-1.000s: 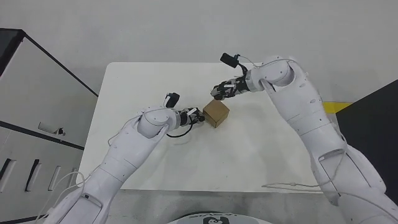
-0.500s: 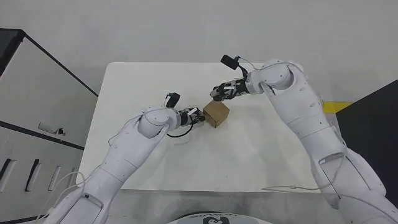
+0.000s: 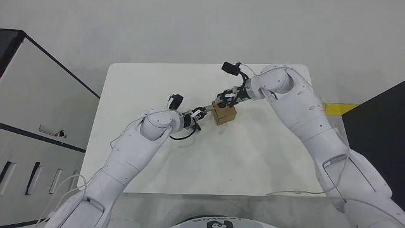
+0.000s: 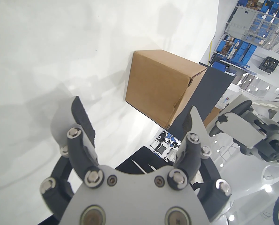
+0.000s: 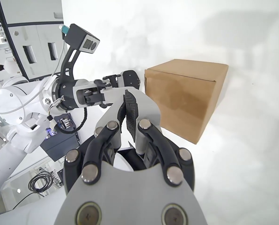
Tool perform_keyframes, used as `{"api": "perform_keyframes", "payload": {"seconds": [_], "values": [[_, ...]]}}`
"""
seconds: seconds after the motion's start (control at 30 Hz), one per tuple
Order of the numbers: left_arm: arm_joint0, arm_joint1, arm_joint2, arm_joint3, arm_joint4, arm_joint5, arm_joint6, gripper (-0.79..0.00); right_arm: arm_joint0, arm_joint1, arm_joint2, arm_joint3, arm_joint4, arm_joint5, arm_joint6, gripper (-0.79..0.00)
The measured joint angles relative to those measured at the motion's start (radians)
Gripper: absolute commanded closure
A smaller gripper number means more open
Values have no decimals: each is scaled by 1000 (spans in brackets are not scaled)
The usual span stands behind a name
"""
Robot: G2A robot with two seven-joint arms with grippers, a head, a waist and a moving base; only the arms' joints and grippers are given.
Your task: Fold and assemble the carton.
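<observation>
Top view: left claw (image 3: pixel 201 113), right claw (image 3: pixel 221 98) flank carton (image 3: pixel 225 114).

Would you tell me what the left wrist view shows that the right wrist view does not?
Left wrist view: the left tool seen from behind, its fingers spread wide and facing the carton. Right wrist view: the right tool with its pads pressed together, and the left arm's wrist camera on its bracket. Both: the brown carton standing on the white table, with the other arm's tool close beside it.
</observation>
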Motion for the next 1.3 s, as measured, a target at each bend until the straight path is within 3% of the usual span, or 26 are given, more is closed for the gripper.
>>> {"api": "perform_keyframes", "payload": {"seconds": [0.67, 1.3], "values": [[0, 0, 0, 0, 0, 0, 0, -785, 58, -48, -133, 105, -65, 28, -64, 0], [0, 0, 0, 0, 0, 0, 0, -785, 72, -53, -123, 118, -45, 23, -66, 0]]}}
